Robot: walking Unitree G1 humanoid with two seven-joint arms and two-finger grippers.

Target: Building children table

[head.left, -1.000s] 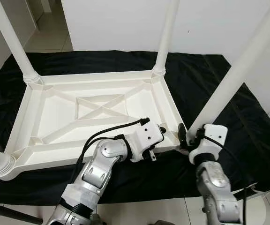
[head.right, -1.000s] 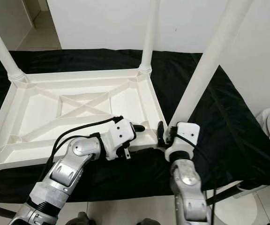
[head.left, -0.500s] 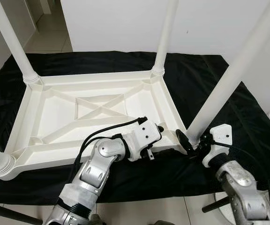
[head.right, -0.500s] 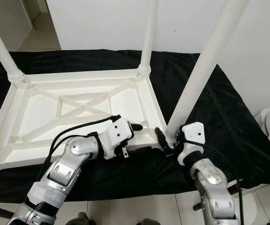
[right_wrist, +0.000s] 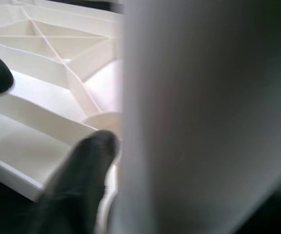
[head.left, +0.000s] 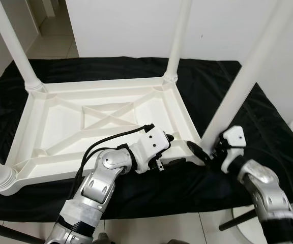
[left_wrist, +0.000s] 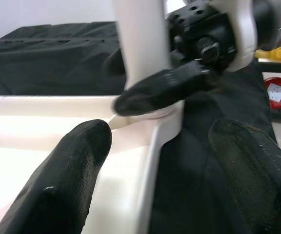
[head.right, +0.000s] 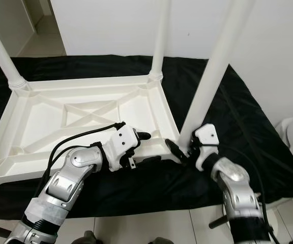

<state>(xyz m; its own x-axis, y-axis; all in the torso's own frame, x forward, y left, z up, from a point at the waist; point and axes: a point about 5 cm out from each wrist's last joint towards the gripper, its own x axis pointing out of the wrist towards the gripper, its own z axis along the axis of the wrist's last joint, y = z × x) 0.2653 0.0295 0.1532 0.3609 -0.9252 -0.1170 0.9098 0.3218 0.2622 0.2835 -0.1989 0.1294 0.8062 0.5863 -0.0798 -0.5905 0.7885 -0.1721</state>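
Right gripper point(head.right: 184, 151) is clamped on the foot of the near-right leg point(head.right: 215, 66), one finger point(right_wrist: 84, 161) pressed against the white tube right where it meets the corner socket. Left gripper point(left_wrist: 155, 161) is spread wide, straddling the near rim of the tabletop point(head.left: 100, 117) just beside that same corner, gripping nothing.

Compared with a second ago, the right wrist has rolled and its arm has swung out to the robot's right, while the fingers stay at the leg's base. The leg stands a touch steeper now. That reads to me as twisting or seating the last leg into its socket, so the build looks close to done.

The tabletop lies upside down on the black cloth point(head.left: 268, 127), with the other legs point(head.left: 179, 40) upright in their corners. Its ribbed underside forms shallow bays, all bare.
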